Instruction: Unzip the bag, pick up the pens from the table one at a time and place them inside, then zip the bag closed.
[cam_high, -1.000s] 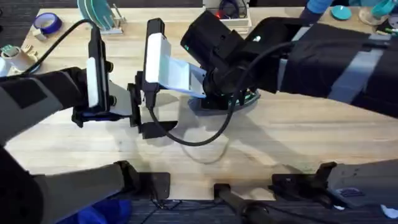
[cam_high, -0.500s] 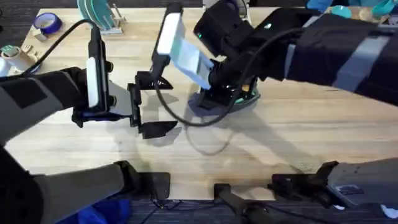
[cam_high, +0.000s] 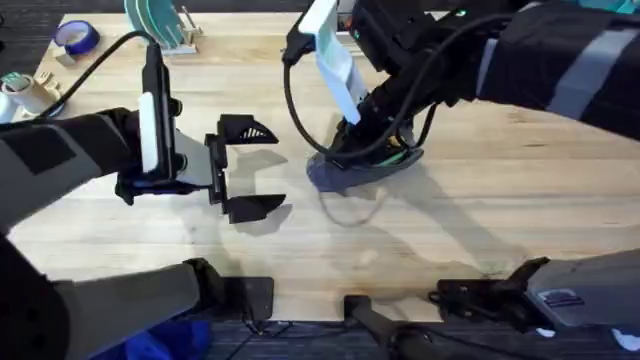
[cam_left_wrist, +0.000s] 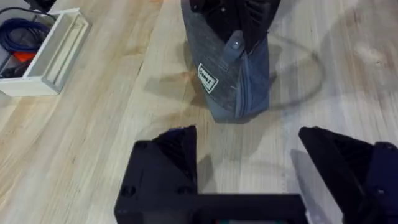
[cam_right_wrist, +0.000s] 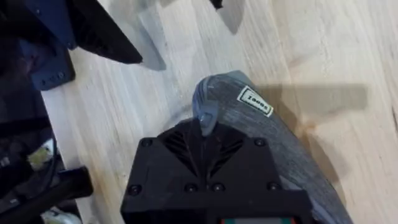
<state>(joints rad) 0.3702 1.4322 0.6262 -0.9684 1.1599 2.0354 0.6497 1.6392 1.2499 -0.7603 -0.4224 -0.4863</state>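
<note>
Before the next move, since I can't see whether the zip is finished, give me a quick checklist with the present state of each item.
1. Right claw shut on the zipper pull: ok.
2. Left claw open and apart from the bag: ok.
3. Bag resting on the table: ok.
4. Zipper fully closed along its length: cannot tell, the right claw covers it.
5. Pens inside the bag: cannot tell.

table (cam_high: 520, 220): light wood planks
bag (cam_high: 345, 172): on table, mid
tape roll (cam_high: 75, 37): far left corner
</note>
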